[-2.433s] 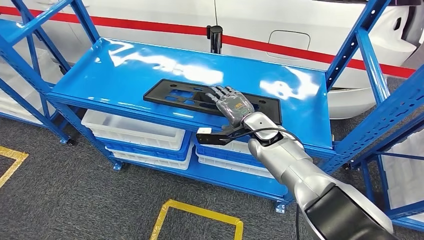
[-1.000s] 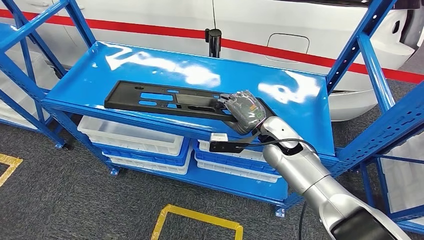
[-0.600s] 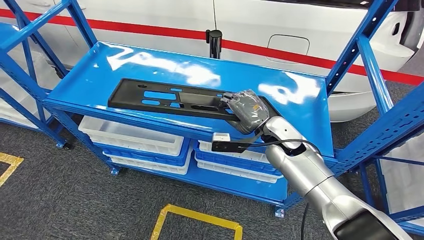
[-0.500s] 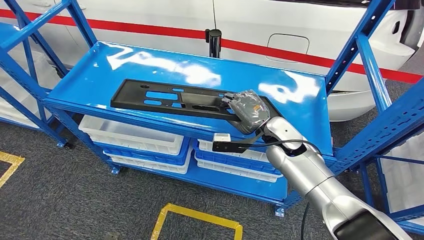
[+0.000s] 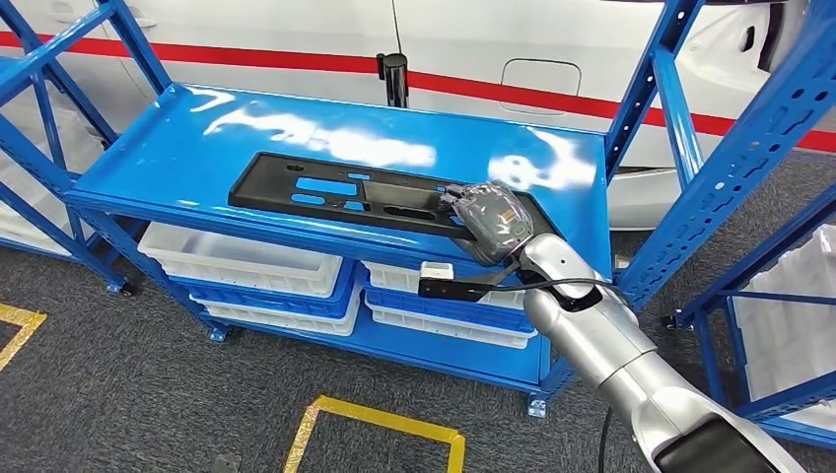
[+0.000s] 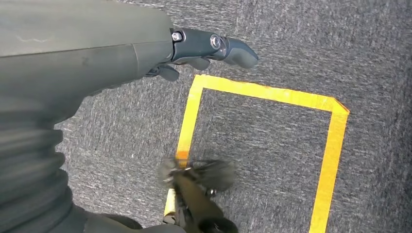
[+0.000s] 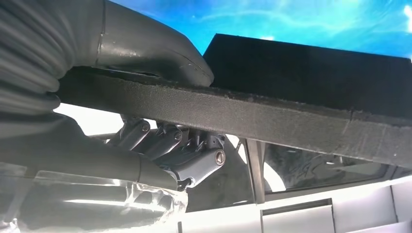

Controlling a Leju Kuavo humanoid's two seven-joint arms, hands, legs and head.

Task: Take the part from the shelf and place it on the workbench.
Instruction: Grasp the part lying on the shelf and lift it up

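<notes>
The part (image 5: 335, 190) is a long flat black panel with slots, held just above the blue shelf top (image 5: 177, 148). My right hand (image 5: 493, 221) grips its right end near the shelf's front edge. In the right wrist view the panel's rough black edge (image 7: 252, 119) is clamped between the thumb above it and the fingers (image 7: 194, 155) below it. The panel's far end looks to be raised off the shelf. My left hand (image 6: 204, 46) hangs over the grey carpet, its fingers apart and holding nothing.
White and blue bins (image 5: 246, 264) fill the lower shelf levels. A black post (image 5: 394, 79) and a white car behind a red barrier belt stand behind the shelf. Blue rack uprights (image 5: 690, 168) rise at the right. Yellow floor tape (image 5: 375, 424) marks the carpet.
My right hand went from lying flat on the panel to gripping its right end, and the panel has been lifted off the shelf. The whole view has also shifted as the camera moved.
</notes>
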